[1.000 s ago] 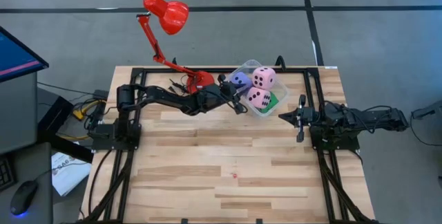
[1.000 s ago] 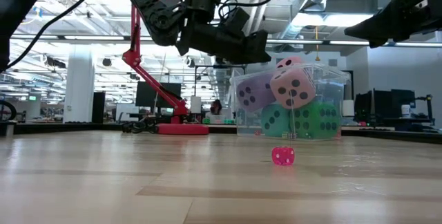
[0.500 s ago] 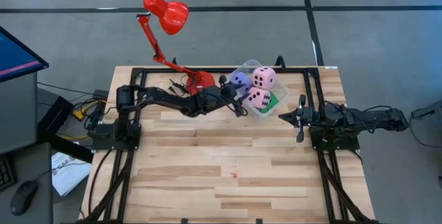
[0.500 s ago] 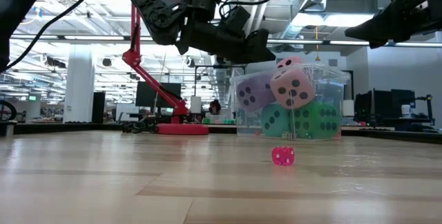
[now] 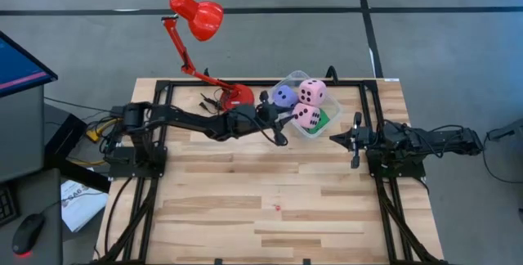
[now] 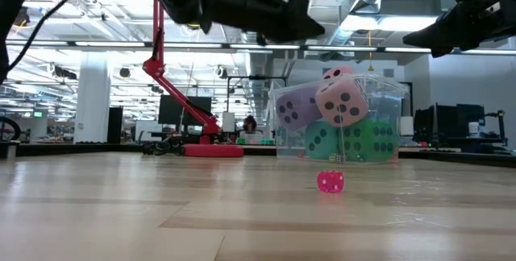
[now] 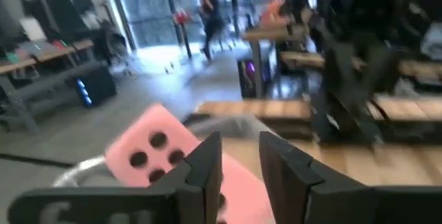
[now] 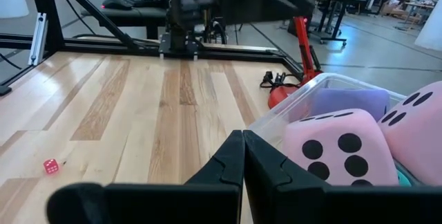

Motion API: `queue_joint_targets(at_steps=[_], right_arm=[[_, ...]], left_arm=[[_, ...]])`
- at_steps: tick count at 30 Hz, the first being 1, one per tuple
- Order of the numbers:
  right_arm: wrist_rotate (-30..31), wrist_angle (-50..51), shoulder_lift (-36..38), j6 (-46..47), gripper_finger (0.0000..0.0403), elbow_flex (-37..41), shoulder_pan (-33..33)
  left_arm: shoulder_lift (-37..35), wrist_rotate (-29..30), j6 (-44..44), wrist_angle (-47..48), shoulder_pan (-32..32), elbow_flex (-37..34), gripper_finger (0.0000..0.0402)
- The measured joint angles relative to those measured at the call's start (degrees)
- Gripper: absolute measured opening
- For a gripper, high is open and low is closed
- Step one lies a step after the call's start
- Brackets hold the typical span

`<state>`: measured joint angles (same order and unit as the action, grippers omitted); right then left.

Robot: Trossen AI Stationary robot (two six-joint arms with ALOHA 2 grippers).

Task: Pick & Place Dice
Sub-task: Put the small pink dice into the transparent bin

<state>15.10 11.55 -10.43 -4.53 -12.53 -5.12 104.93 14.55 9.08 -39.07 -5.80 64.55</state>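
A clear tub at the table's far middle holds soft dice: a purple one, two pink ones and a green one underneath. The low view also shows a teal one at the tub's bottom. A tiny red die lies on the bare wood near the front. My left gripper hovers above the table just left of the tub, a narrow gap between its fingers and nothing in it. My right gripper waits shut at the right of the tub.
A red desk lamp stands with its base at the table's far edge, just left of the tub, with cables beside it. Bare wood stretches across the middle and front of the table. Black frame rails run along both sides.
My left gripper has risen higher above the table beside the tub, its arm drawing back a little. The dice, the tub and the tiny red die have stayed where they were.
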Motion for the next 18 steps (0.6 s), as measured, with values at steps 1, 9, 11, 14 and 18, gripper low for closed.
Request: queue_joint_targets(at_steps=[1, 9, 11, 14, 18], right_arm=[[0.0, 0.0, 0.0, 0.0, 0.0, 0.0, 0.0], [0.0, 0.0, 0.0, 0.0, 0.0, 0.0, 0.0], [0.0, 0.0, 0.0, 0.0, 0.0, 0.0, 0.0], [0.0, 0.0, 0.0, 0.0, 0.0, 0.0, 0.0], [0.0, 0.0, 0.0, 0.0, 0.0, 0.0, 0.0]], left_arm=[[-1.0, 0.0, 0.0, 2.4, 0.5, 0.0, 0.0086], [-6.4, 0.0, -0.8, 24.4, 6.8, 0.0, 0.0063], [-6.4, 0.0, -0.8, 26.8, 8.8, 0.0, 0.0058], [-6.4, 0.0, -0.7, 28.7, 11.8, -0.3, 0.0051], [-6.8, -0.1, -0.5, 27.6, 15.7, -4.2, 0.0043]])
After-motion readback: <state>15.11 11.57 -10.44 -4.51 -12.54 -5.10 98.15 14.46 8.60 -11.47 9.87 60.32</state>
